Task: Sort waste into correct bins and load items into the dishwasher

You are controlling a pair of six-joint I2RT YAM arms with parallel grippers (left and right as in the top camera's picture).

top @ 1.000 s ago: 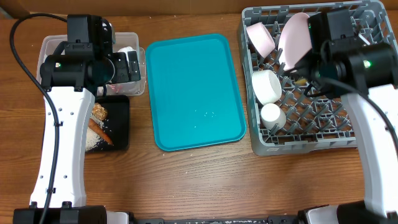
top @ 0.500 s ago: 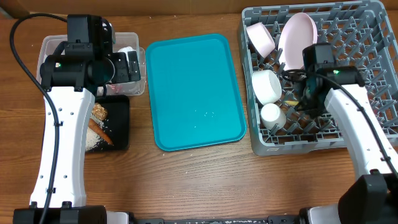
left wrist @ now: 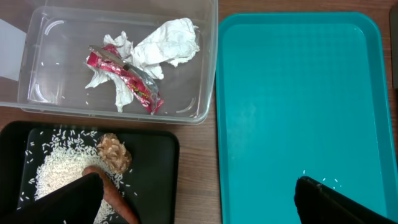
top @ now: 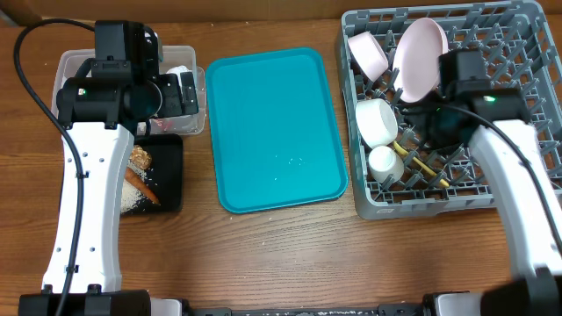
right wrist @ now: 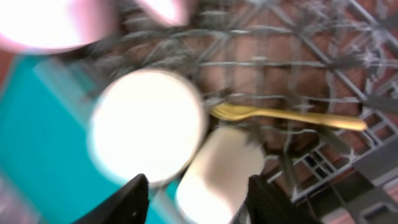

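Observation:
The grey dishwasher rack (top: 518, 53) holds a pinkish plate (top: 420, 48), a pink bowl (top: 369, 53), a white bowl (top: 378, 121) and a white cup (top: 385, 162). A yellow spoon (right wrist: 292, 116) lies flat on the rack's grid, free of my fingers. My right gripper (right wrist: 198, 180) hovers open above the cup (right wrist: 217, 171) and bowl (right wrist: 146, 127). Over the bins, my left gripper (left wrist: 198, 180) stands wide open and empty. The clear tub (left wrist: 37, 56) contains a red-and-white wrapper (left wrist: 127, 78) and white paper (left wrist: 168, 40). The black tray (left wrist: 155, 162) contains rice (left wrist: 59, 165), a brown lump (left wrist: 116, 152) and an orange-brown stick (left wrist: 115, 193).
A large teal tray (top: 277, 127) lies between the bins and the rack, with a few rice grains (left wrist: 323, 180) on it. A black cable (top: 26, 79) loops at the far left. The right wrist view is blurred.
My right gripper has gone from shut to open over the rack, and the yellow spoon now lies loose on the grid. The right arm has shifted over the rack. The left arm has not moved.

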